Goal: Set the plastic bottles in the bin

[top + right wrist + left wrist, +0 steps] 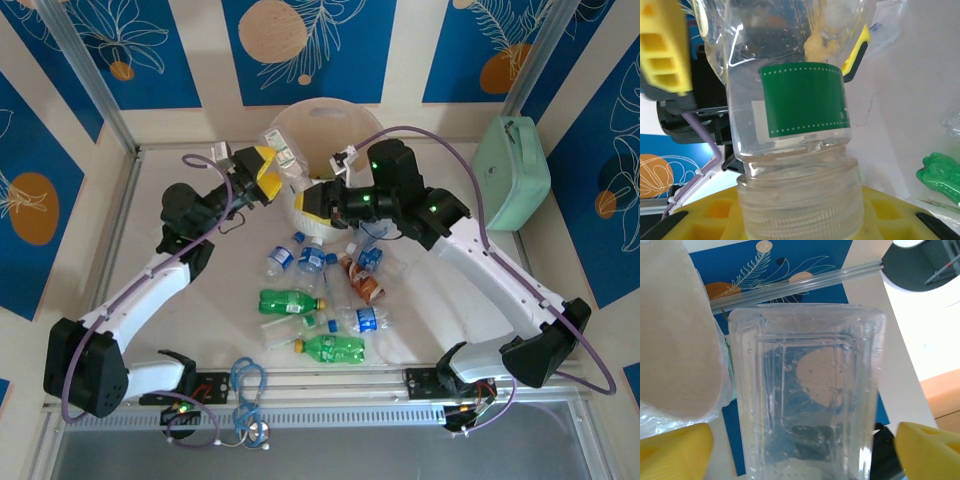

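The clear bottle (800, 100) with the green label is up at the near-left rim of the bin (345, 125), stretched between the two arms. The right gripper (318, 200) sits against the bin's near wall. In its wrist view the bottle's threaded neck is wedged between its yellow fingers, which are clamped tight on it, so this arm seems to carry the whole weight. The neck is a sensible hold, being stiff and ridged where the thin body would buckle.

The left gripper (265, 170) is just left of the bin's rim, at the bottle's square base. Its fingers (675, 452) stand wide apart, with a clear gap on each side of the bottle, so it grips nothing. The bin's pale wall rises close beside them. This looks like a handover, with the base freed so the right arm can swing the bottle over the rim.

From overhead the clear plastic blurs into the bin's wall. Whether the base already hangs inside the rim or just outside it cannot be told.

The other plastic bottles (312, 260) lie on their sides in a loose heap on the table (220, 300), on the near side of the bin. They are outside it, so most of the task remains.
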Motion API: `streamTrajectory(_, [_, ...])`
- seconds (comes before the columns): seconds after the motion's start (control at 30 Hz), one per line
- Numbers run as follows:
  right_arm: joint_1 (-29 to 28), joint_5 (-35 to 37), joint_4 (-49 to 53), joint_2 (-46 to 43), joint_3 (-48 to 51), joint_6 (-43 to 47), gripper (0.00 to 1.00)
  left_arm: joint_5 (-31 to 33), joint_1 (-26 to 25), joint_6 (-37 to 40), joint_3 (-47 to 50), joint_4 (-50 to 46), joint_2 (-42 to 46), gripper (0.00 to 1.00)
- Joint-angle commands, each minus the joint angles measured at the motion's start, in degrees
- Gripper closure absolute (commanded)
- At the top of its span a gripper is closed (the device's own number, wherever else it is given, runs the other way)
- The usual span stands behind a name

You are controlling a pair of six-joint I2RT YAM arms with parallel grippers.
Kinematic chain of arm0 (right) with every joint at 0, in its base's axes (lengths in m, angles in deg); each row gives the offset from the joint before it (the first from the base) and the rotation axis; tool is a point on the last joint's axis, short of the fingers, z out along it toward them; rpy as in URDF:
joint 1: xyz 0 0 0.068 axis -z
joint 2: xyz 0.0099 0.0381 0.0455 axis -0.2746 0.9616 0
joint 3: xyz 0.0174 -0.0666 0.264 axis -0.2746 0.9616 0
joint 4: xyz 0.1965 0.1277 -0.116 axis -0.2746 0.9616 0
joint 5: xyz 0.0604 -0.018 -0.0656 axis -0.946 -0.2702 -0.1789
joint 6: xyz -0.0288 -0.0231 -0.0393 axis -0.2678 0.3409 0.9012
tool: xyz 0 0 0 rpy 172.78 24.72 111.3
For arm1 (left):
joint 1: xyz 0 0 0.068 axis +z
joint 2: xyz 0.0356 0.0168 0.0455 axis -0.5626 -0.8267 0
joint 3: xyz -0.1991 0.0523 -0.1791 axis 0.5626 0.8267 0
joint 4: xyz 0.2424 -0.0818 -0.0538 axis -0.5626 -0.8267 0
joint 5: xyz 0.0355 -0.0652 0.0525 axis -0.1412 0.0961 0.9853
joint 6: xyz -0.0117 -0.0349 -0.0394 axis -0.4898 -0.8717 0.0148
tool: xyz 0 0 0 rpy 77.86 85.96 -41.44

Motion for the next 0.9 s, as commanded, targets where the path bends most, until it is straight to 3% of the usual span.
streamTrajectory(0.0, [1.29, 0.5, 1.57, 0.22, -3.62, 1.98, 0.65, -1.26, -0.39, 3.03, -3.95, -1.41, 0.29, 0.0])
streamTrajectory(0.17, [5.36, 1.2, 3.9, 2.53, -8.29, 3.17, 0.66, -1.72, -0.28, 10.78, -6.26, -11.87, 2.63, 0.0])
streamTrajectory(0.37, [9.56, 0.87, 6.5, 7.58, -15.0, 4.07, 0.65, 6.37, -0.3, 28.08, -10.47, -39.98, 8.95, 0.0])
streamTrajectory(0.6, [11.97, 0.95, 10.22, 14.09, -21.39, 5.01, 0.61, 9.96, -0.28, 32.49, -11.52, -50.36, 10.58, 0.0])
streamTrajectory(0.87, [12.16, 2.41, 14.58, 15.82, -26.1, 6.68, 0.32, 12.16, -0.33, 36.26, -13.62, -55.94, 11.06, 0.0])
